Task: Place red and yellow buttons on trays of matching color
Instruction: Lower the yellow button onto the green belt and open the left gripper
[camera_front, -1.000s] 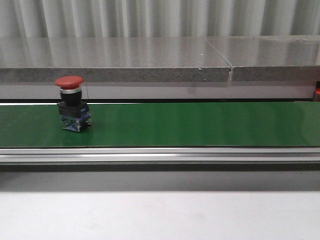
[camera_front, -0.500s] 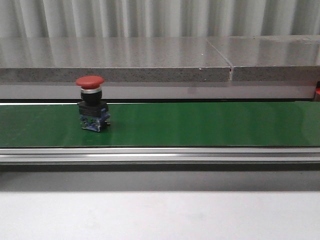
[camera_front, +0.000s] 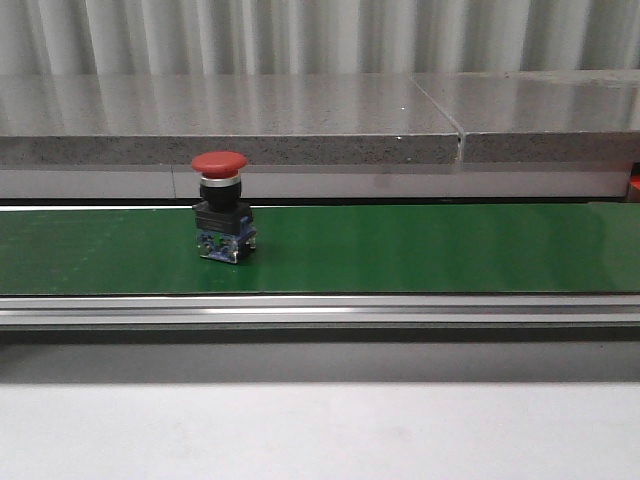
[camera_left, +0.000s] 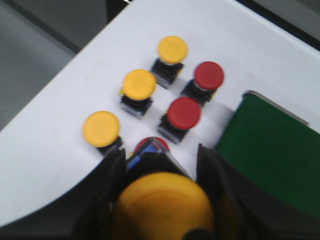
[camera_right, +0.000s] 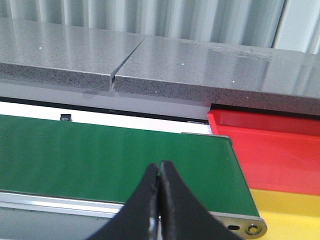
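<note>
Front view, belt: green conveyor belt running across the full width, metal rail along its near edge, grey stone ledge behind its far edge.
Front view, button: one red button upright on the belt, left of the middle, closer to the near edge than the far one; red cap on top, black collar, blue base touching the green surface.
Front view, arms: none visible.

Left wrist view, gripper: left gripper clamped around a yellow button, cap toward the camera, black fingers against both sides of its body.
Left wrist view, supply: white table carrying three loose yellow buttons and two red ones, standing close together near the belt's end; a third red cap partly hidden behind the held button.
Left wrist view, belt end: green end of the belt just beside the red ones.

Right wrist view, gripper: right gripper pressed together, tips touching, nothing between them, above the belt's near edge close to its end.
Right wrist view, trays: red tray past the belt's end, yellow tray directly beside it on the nearer side; no button seen in either visible part.
</note>
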